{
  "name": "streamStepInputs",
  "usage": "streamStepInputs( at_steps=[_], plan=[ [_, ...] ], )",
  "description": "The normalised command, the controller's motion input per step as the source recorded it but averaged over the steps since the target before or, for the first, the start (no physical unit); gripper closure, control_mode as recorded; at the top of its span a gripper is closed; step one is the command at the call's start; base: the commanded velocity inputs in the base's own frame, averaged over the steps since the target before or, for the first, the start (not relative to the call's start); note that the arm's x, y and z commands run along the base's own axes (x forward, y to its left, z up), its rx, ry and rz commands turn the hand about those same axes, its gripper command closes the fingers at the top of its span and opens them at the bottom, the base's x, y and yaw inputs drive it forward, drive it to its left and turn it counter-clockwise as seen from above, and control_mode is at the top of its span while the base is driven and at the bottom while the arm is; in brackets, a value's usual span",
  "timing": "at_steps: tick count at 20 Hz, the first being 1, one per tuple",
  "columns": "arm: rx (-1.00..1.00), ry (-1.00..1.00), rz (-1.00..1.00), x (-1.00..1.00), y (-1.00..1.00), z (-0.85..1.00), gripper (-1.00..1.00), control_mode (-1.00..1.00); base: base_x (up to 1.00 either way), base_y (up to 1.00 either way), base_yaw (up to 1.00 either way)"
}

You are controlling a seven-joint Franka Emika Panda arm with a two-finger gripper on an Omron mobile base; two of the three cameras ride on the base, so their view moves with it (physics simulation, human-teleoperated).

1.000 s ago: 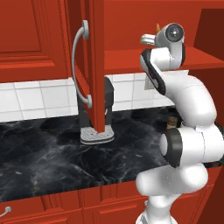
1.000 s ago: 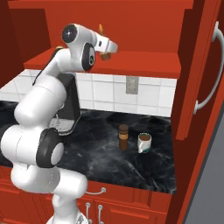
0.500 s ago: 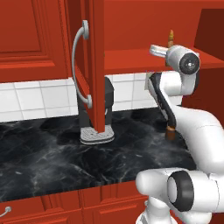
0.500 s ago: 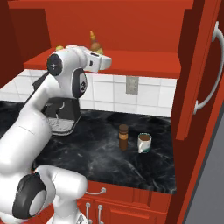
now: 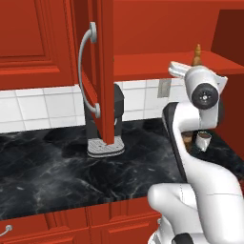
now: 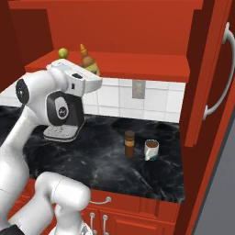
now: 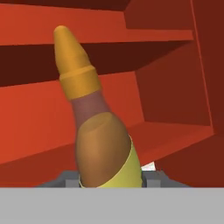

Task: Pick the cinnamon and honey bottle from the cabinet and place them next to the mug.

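Your claw [image 7: 111, 178] is pinching the honey bottle [image 7: 98, 131]: in the hand view the bottle's lower body sits right between the two fingertips [image 7: 68, 178], one on each side and touching it, and the bottle leans with its pointed orange top tilted away toward the cabinet's back wall. From the right base view you can see the honey [image 6: 87, 60] at the cabinet [image 6: 137, 27] shelf, its tip rising just above the white hand, near the shelf's front edge. A small green round thing [image 6: 63, 53] sits on the same shelf just beside the honey, on the side away from the open door [image 6: 215, 78]. In the left base view the orange tip [image 5: 197, 53] shows above the arm's wrist, level with the shelf.

The cinnamon [image 6: 130, 143] is already down on the black worktop [image 6: 101, 160], standing upright just beside the mug [image 6: 151, 149], close but not touching. Both stand below the shelf, nearer the open door than the honey is. The coffee machine [image 5: 106, 121] sits on the worktop against the tiled wall, well apart from the mug, partly hidden behind the other cabinet door [image 5: 97, 66] in the left base view.
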Motion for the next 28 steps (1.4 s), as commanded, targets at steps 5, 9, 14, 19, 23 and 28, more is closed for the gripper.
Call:
streamStepInputs(
  at_steps=[5, 9, 14, 19, 23, 28],
  plan=[
    [0.0, 0.0, -0.21, -0.75, 0.0, 0.0, 1.0, -1.0, 0.0, 0.0, 0.0],
    [0.0, 0.0, -0.21, -0.71, 0.0, 0.0, 1.0, -1.0, 0.0, 0.0, 0.0],
    [0.0, -0.03, -0.21, -0.62, 0.0, -0.09, 1.0, -1.0, 0.0, 0.0, 0.0],
    [0.0, 0.0, -0.27, -0.19, 0.0, -0.64, 1.0, -1.0, 0.0, 0.0, 0.0],
    [0.03, 0.02, -0.33, 0.0, 0.0, -0.61, 1.0, -1.0, 0.0, 0.0, 0.0],
    [0.13, 0.0, -0.32, 0.01, -0.01, -0.57, 1.0, -1.0, 0.0, 0.0, 0.0]
  ],
)
